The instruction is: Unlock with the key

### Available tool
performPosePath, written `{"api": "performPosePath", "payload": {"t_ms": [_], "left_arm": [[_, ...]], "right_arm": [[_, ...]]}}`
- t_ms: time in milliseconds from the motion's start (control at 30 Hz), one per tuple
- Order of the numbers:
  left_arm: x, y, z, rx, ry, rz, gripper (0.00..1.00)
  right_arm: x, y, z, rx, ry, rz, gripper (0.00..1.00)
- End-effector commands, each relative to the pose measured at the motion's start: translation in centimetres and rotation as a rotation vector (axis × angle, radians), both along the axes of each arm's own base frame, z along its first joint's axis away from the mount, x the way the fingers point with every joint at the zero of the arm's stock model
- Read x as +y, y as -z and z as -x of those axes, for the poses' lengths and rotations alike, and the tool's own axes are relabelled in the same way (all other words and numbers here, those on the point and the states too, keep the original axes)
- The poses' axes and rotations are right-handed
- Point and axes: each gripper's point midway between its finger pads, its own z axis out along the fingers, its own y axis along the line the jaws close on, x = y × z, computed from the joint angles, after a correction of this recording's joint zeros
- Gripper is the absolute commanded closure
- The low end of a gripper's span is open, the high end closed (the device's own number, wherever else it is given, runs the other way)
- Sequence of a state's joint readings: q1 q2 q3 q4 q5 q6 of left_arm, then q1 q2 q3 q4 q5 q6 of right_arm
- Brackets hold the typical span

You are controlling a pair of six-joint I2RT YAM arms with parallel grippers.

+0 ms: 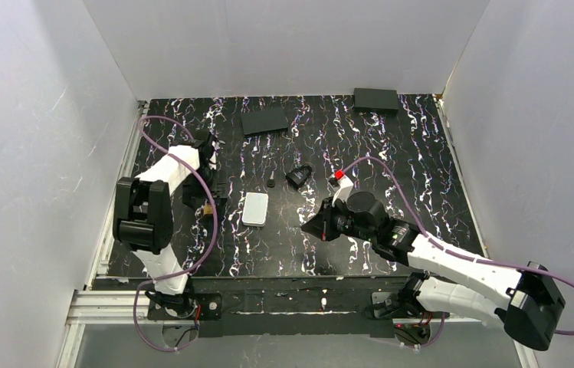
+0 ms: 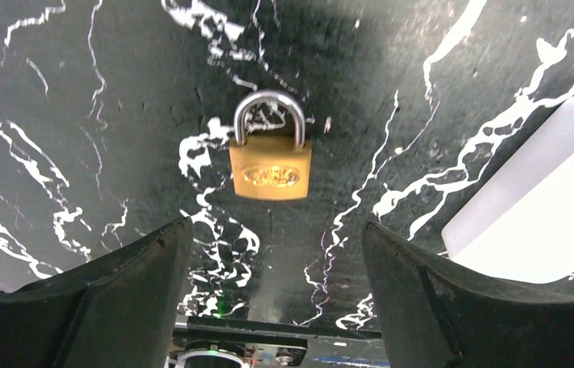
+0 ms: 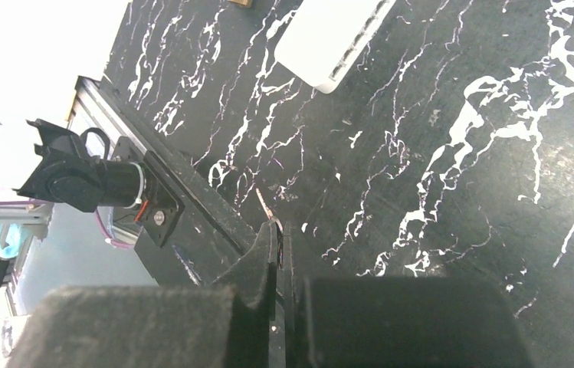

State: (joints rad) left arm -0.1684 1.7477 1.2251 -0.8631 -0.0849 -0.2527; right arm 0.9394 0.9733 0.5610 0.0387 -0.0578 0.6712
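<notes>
A brass padlock [image 2: 270, 157] with a steel shackle lies flat on the black marbled table. It rests just ahead of my left gripper [image 2: 276, 228], whose fingers stand wide apart with nothing between them. From above, this padlock [image 1: 207, 208] sits right at the left gripper [image 1: 208, 195]. My right gripper [image 3: 278, 226] is shut, and the thin blade of the key [image 3: 267, 205] pokes out past its tips. The key's head is hidden between the pads. In the top view the right gripper [image 1: 313, 226] hangs low over the table's near middle, pointing left.
A white box [image 1: 255, 208] lies between the two grippers, to the right of the brass padlock. A black padlock [image 1: 299, 176] and a small black piece [image 1: 270, 183] sit mid-table. Two black boxes [image 1: 264, 120] [image 1: 375, 100] are at the back. White walls enclose the table.
</notes>
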Motion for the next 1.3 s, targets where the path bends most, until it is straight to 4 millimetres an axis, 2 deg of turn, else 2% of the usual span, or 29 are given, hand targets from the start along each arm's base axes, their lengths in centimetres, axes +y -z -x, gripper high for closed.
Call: {"api": "performPosePath", "payload": {"t_ms": [0,267,600,767,867,967,1067,1100,1267], "left_arm": [[-0.1,0.0,-1.9,-0.027,0.014,0.020,0.22],[0.7,1.8,-1.5,0.014,-0.020,0.014,0.29],[1.1,4.0,-0.4,0.053,-0.045,0.000,0.36],[0.5,4.8,0.4,0.083,-0.061,0.030,0.57],[0.1,5.1,0.4,0.084,-0.083,0.044,0.63],[-0.1,5.1,0.1,0.070,-0.093,0.056,0.83],[-0.3,5.0,0.0,0.065,-0.096,0.068,0.97],[-0.4,4.8,0.0,0.062,-0.095,0.074,1.00],[-1.3,3.7,0.0,0.030,-0.110,0.120,1.00]], "right_arm": [[-0.5,-0.9,-0.2,-0.038,0.015,0.006,0.99],[-1.5,-0.9,0.2,-0.036,0.032,0.019,0.99],[-1.3,-1.0,0.1,-0.030,0.032,0.023,0.99],[-1.1,-0.9,-0.1,-0.024,0.036,0.021,0.99],[-1.0,-1.0,-0.6,-0.031,0.056,0.023,0.99],[-0.9,-1.2,-0.9,-0.036,0.068,0.023,0.99],[-0.8,-1.5,-1.1,-0.038,0.070,0.021,0.99],[-0.7,-1.5,-1.1,-0.036,0.072,0.019,0.99],[-0.8,-1.7,-1.2,-0.030,0.088,0.016,0.99]]}}
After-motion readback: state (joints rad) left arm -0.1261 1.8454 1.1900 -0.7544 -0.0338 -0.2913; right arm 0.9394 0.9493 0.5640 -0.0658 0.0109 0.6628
